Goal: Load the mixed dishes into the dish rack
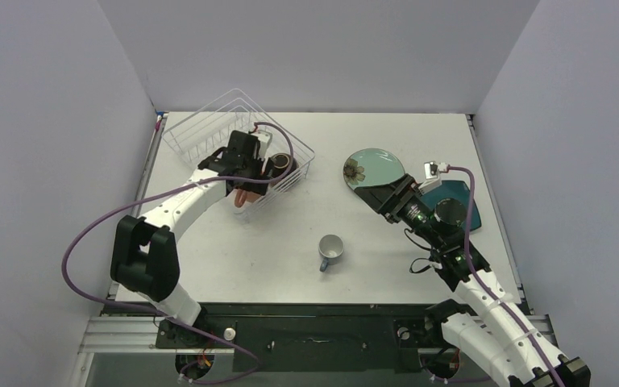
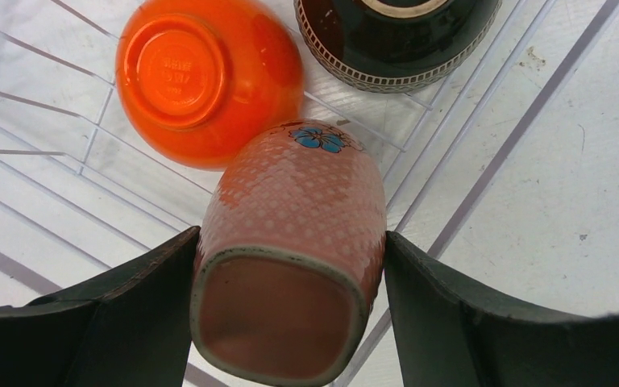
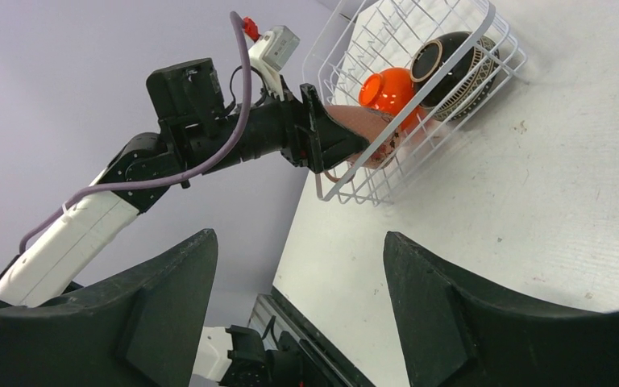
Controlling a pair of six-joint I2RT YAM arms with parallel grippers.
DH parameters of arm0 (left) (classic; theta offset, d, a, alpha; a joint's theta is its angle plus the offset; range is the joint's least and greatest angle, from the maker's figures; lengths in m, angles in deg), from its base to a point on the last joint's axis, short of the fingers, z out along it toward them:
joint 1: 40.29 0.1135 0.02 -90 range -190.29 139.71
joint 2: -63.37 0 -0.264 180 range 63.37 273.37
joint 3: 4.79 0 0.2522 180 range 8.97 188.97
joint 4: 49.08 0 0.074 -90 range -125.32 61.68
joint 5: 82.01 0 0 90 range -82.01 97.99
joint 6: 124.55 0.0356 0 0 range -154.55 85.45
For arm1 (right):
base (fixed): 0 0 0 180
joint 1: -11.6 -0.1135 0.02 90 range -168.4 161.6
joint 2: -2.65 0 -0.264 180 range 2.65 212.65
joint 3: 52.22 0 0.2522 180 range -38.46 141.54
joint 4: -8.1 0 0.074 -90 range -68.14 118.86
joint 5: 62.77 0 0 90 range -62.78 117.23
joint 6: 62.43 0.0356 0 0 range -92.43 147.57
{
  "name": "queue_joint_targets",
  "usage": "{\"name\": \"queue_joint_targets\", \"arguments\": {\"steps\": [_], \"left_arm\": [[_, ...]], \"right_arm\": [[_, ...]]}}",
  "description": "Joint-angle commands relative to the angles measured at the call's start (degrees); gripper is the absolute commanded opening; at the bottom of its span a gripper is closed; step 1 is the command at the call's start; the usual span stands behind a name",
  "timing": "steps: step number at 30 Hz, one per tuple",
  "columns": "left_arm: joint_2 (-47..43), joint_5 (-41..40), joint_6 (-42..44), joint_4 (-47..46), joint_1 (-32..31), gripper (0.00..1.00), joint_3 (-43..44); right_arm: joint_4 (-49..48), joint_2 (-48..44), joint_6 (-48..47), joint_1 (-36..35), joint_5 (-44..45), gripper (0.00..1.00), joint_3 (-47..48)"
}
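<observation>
Evidently the pink mug's turn is in hand. The left gripper is clamped on the pink mug, one finger pressed to each side. It holds the mug tipped over the near corner of the dish rack, just beside the orange-red bowl, which lies upside down inside. The brown bowl sits in the rack next to it. I cannot tell whether the mug rests on the wire yet.

Across the way the right gripper hangs with its fingers apart and nothing between them. It is near the round pale-teal plate and the dark-teal plate. The grey-blue mug stands alone on the table.

To my eye the next move calls for settling the pink mug into a free slot without knocking the orange-red bowl. After that comes letting go and lifting clear of the wires.
</observation>
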Motion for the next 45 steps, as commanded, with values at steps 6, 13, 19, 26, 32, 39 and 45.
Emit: {"name": "queue_joint_targets", "arguments": {"steps": [6, 13, 19, 26, 32, 39, 45], "left_arm": [[3.1, -0.3, -2.8, -3.0, 0.2, 0.0, 3.6], [5.8, -2.5, -5.0, -1.0, 0.2, 0.09, 5.0], [7.2, -3.1, -6.0, 0.7, 0.2, 0.26, 6.1], [6.6, -2.3, -6.6, 1.5, 0.2, 0.49, 5.9], [5.9, -1.9, -7.1, 1.9, -0.1, 0.64, 5.6], [4.5, -2.0, -7.2, 2.5, -0.3, 0.87, 5.8], [2.8, -2.0, -7.5, 2.6, -0.3, 0.97, 5.6]], "right_arm": [[-1.4, -0.3, -0.4, 0.3, 0.0, 0.7, -0.7], [0.4, -1.2, -0.8, 0.3, 0.8, 0.7, -1.2], [1.5, -1.1, -0.7, 0.3, 1.0, 0.69, -1.3], [3.9, -0.9, -1.7, 0.3, 2.2, 0.69, -1.0], [7.6, 1.3, -4.0, 0.4, 5.4, 0.72, 0.4], [9.7, 4.5, -6.0, 2.8, 7.5, 0.73, 0.9], [12.1, 8.0, -8.9, 5.7, 8.4, 0.74, 1.0]]}}
